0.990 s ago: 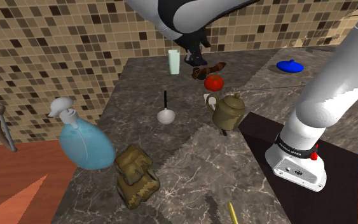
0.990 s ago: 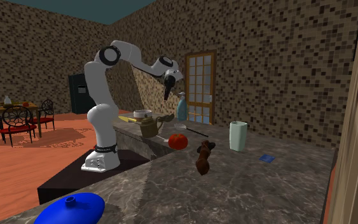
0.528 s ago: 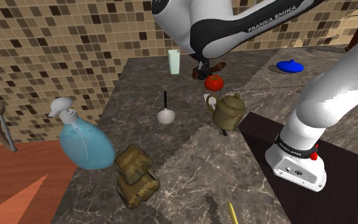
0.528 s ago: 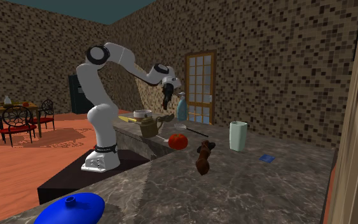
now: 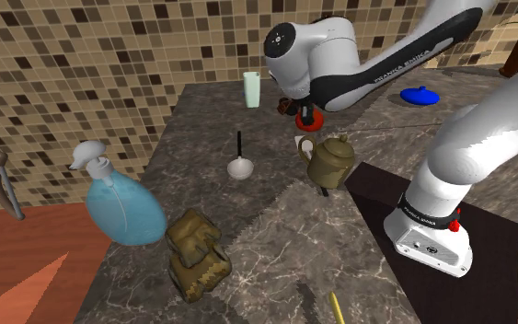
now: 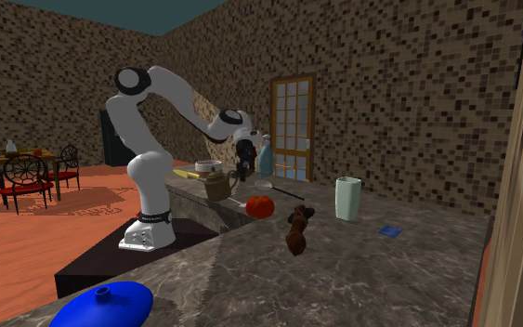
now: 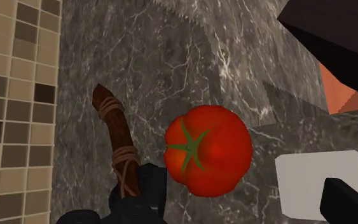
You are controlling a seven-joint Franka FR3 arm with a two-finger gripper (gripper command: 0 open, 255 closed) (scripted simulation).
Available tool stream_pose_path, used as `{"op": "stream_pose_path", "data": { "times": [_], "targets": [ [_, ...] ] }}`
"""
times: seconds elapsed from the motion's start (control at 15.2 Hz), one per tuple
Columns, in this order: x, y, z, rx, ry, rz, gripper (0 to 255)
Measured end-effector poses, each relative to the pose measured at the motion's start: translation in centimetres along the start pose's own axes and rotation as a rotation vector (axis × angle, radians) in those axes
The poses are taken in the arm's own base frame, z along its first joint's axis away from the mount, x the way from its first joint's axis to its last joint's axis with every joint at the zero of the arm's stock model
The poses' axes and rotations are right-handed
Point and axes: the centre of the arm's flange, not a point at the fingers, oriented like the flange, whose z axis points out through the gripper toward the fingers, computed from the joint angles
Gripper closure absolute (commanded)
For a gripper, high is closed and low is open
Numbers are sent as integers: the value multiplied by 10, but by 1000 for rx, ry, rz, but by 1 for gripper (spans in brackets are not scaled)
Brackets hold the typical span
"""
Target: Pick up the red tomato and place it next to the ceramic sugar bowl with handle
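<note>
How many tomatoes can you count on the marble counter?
1. The red tomato sits on the dark marble counter, beside a brown rope-wrapped stick. No other shows, though the arm hides a little counter in the shoulder view.

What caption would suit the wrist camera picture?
Open gripper poised over a red tomato on the dark marbled counter.

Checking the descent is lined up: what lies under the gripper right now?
The red tomato lies on the dark marbled counter below the open gripper, a brown cord-wrapped stick beside it. One finger covers the stick's end.
</note>
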Motion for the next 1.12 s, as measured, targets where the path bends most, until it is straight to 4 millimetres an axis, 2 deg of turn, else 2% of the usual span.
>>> {"op": "stream_pose_path", "data": {
  "times": [0.26,0.46,0.86,1.12],
  "targets": [
    [-7,-5,51,-5,67,-51,0],
    [-5,-3,77,-7,95,-71,0],
    [-3,-3,109,-7,100,-75,0],
    [-2,-3,113,-7,100,-75,0]
  ]
}}
